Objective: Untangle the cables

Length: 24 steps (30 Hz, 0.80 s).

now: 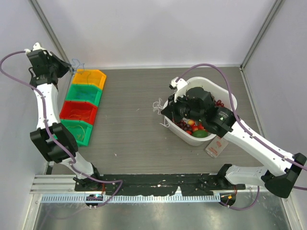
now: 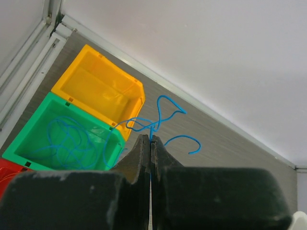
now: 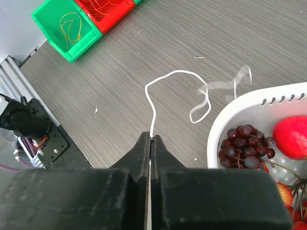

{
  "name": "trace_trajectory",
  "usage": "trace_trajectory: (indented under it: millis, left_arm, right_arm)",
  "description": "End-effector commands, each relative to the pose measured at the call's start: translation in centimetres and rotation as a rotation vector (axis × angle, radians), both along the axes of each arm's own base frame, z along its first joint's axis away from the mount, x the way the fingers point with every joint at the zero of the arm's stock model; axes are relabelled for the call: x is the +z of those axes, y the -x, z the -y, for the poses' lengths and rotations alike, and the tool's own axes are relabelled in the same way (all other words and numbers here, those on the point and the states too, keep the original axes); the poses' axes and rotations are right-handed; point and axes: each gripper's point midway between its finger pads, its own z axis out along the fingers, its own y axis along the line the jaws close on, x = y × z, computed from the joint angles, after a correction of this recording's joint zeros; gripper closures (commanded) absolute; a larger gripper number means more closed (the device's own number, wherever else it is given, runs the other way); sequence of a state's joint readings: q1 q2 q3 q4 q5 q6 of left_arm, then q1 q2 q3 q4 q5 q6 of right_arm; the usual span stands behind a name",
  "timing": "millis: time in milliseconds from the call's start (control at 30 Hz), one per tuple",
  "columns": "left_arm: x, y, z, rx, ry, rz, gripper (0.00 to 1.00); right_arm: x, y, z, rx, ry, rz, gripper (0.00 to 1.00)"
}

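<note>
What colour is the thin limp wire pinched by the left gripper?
The thin wire is blue; left wrist view shows it best.

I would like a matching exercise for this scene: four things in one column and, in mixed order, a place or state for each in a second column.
1 white cable
2 tan cable
3 grapes
4 left tool

a in the basket
b shut on blue cable
c in a green bin
d pinched by right tool

Pairs: 1-d, 2-c, 3-a, 4-b
</note>
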<state>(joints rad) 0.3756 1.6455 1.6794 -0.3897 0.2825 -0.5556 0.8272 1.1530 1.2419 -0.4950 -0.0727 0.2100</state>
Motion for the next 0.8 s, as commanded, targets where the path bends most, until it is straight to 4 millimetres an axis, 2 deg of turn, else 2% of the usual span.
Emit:
trace_trajectory:
  millis: [0, 300, 533, 700, 767]
  left_arm:
    - [-0.9, -1.6, -1.1, -0.008, -0.056, 0.018, 1.0]
    - [-3.5, -0.6, -2.3, 0.053, -0.093, -0.057, 1.0]
    - [-8.6, 0.6, -2.8, 0.134, -0.041, -0.135, 1.0]
    - [-11.8, 1.6, -4.2, 0.24, -0.035, -0.192, 1.0]
    - [-13.3, 2.0, -5.1, 0.279, -0.044, -0.268, 0.99]
  right_arm:
    - [1.8, -0.8, -0.7, 0.011, -0.017, 0.05, 0.99]
    - [0.9, -1.5, -1.2, 0.002, 0.004, 0.034, 0.99]
    - [0.6, -1.9, -1.6, 0.003, 0.01, 0.029, 0.99]
    - [0.4, -1.7, -1.8, 0.009, 0.005, 0.016, 0.99]
    - [0.4, -1.7, -1.8, 0.01, 0.004, 0.014, 0.99]
